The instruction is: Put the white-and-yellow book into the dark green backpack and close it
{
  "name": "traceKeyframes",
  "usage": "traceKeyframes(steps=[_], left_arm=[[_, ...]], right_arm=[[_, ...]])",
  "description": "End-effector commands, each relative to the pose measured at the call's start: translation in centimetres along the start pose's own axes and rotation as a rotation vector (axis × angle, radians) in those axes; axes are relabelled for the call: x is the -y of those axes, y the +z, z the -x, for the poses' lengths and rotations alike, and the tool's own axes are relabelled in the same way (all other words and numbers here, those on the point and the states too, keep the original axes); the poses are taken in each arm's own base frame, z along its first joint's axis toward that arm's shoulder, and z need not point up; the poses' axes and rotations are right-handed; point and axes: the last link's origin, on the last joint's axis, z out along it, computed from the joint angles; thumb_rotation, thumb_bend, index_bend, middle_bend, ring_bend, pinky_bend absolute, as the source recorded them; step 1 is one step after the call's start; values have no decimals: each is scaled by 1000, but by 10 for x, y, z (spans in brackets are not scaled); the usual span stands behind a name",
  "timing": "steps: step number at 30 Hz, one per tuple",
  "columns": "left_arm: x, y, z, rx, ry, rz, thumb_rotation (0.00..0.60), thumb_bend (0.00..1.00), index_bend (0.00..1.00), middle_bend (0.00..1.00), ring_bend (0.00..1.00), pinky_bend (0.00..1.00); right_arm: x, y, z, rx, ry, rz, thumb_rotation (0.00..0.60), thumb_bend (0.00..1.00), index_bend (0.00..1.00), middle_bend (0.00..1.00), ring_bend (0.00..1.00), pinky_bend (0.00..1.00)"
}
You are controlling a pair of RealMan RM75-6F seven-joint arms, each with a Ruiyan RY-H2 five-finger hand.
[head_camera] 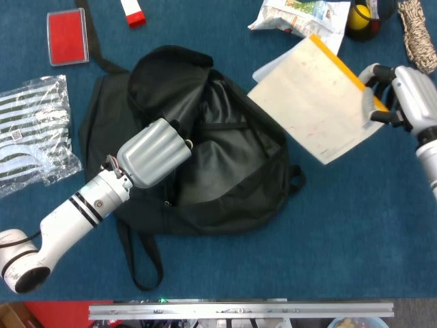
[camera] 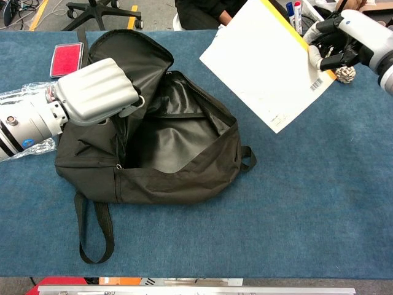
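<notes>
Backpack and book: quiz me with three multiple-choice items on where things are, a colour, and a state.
1. Where is the book?
A. inside the backpack
B. in the air, held by the right hand
C. flat on the table

2. What colour is the flat case at the table's far left?
A. red
B. green
C. white

3. The backpack is
A. zipped shut
B. open
C. upside down

Key: B, the right hand grips its edge above the table; A, it is plainly red; B, the left hand lifts the flap and the lining shows.
</notes>
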Motion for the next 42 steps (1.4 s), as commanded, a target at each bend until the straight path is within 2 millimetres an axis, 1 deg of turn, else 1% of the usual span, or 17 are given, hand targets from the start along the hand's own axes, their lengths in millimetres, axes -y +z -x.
traceKeyframes(steps=[1,3,5,9,13,18,23,25,29,32,34,36,42], left_arm=[[-1,-1,-3,-8,4,-5,600,401,684,612,583,800],[-2,-1,-4,-9,7,-8,600,401,683,612,583,800],[-2,-1,-4,-8,10,-11,600,401,683,612,583,800],[-2,0,-3,-3,12,-16,600,402,681,612,583,800],[-1,0,-4,-3,12,-22,600,401,680,611,582,800],[0,-2,-6,-6,18,-27,600,401,678,609,580,800],[-1,-4,-7,-3,21,-27,600,402,678,608,578,800],[-1,-4,-8,-3,19,-29,600,402,678,608,578,800],[0,-5,-8,-2,18,-31,600,401,678,608,577,800],[-1,-5,-8,-1,19,-31,600,401,678,608,577,800],[-1,-6,-8,-1,20,-31,600,401,678,607,576,800],[-2,-7,-10,-4,19,-29,600,401,677,606,574,800],[-5,-7,-15,-15,22,-25,600,402,671,603,572,800]], right_arm=[[21,3,8,112,185,51,600,557,815,644,601,669],[27,3,13,163,282,95,600,554,817,646,604,673],[31,4,16,202,340,123,600,553,821,648,607,679],[42,4,25,266,394,137,600,551,822,649,608,682],[55,4,35,333,526,146,600,549,822,649,608,682],[64,6,50,389,586,163,600,548,824,649,608,682],[60,10,64,398,563,212,600,547,824,649,608,682],[56,11,65,391,554,236,600,547,824,649,608,682],[41,12,66,368,511,307,600,547,824,649,608,682],[35,15,67,361,490,336,600,545,824,649,608,682],[31,19,70,353,444,351,600,543,824,649,608,682],[32,25,74,346,419,354,600,543,824,649,608,682],[42,35,85,340,379,360,600,543,824,649,608,683]])
